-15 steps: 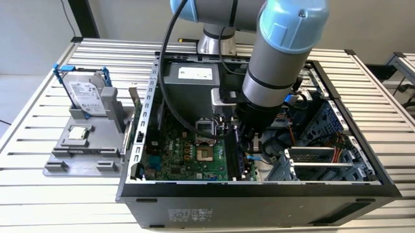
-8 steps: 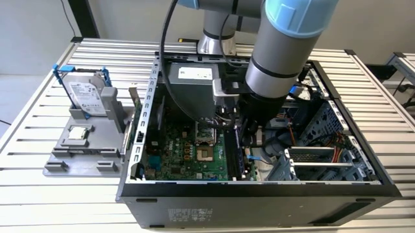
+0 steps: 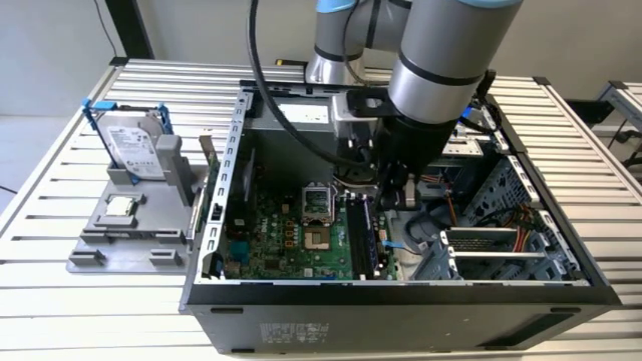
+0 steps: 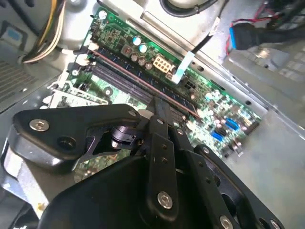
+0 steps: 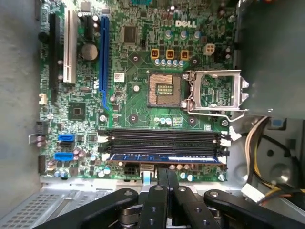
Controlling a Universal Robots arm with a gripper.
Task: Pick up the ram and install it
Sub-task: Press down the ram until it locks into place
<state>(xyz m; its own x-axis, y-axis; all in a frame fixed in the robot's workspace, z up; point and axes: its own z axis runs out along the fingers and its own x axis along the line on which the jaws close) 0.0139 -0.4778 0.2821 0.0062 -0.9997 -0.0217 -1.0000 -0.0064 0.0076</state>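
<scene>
The exterior view looks down from high at the near side onto the ribbed metal tabletop (image 3: 60, 248) and the open black computer case (image 3: 401, 316). The first wrist view faces straight down, close over the green motherboard (image 5: 138, 100), past the black end effector (image 5: 167, 191). The second wrist view looks obliquely, closer still. All three share that motherboard (image 4: 214, 102) (image 3: 291, 233).

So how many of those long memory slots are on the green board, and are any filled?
4, side by side along the board's edge nearest the tool: three empty black slots, and the ram sitting in the fourth.
</scene>
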